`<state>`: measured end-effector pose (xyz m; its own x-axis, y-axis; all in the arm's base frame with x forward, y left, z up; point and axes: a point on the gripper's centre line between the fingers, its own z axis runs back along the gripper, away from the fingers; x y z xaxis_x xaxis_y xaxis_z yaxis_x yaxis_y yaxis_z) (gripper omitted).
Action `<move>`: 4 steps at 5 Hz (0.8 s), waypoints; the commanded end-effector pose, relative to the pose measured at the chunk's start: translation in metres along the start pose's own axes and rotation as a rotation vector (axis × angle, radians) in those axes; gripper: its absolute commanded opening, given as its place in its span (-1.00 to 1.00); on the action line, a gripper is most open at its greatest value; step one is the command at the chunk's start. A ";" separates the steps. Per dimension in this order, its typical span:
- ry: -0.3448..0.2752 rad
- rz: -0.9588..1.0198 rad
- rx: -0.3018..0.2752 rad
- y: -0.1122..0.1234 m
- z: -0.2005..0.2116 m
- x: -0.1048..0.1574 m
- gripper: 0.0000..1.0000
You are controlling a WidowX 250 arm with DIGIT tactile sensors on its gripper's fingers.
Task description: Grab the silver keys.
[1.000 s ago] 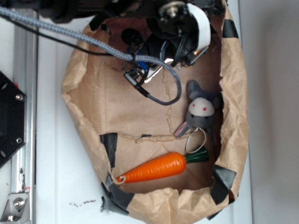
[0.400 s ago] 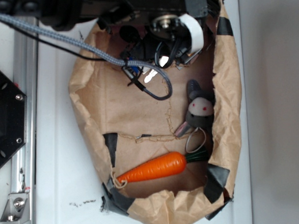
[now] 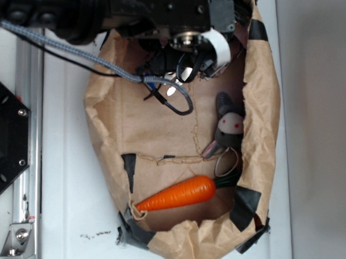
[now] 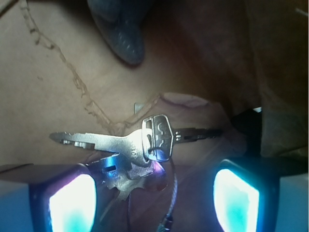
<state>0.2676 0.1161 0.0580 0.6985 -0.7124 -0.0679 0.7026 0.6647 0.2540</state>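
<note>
Wrist view is showing the gripper (image 4: 154, 195) spread wide, holding nothing, its glowing fingers (image 4: 72, 203) flanking the keys (image 4: 137, 145). They are lying flat on the brown paper (image 4: 43, 106) near the bag's far edge, likely light, stiff and slippery, so pinching across the stacked heads by the ring (image 4: 159, 153) looks safest. Beyond them a grey bunny (image 3: 230, 126) is sitting against the paper wall; a carrot (image 3: 182, 193) is lying by the opposite edge.
</note>
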 end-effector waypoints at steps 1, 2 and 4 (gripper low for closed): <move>0.029 -0.020 0.014 -0.003 -0.003 -0.001 1.00; 0.014 -0.028 0.011 -0.004 -0.001 -0.001 0.40; -0.005 -0.022 0.017 -0.005 0.002 0.000 -1.00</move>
<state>0.2614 0.1141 0.0432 0.6820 -0.7256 -0.0908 0.7243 0.6531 0.2211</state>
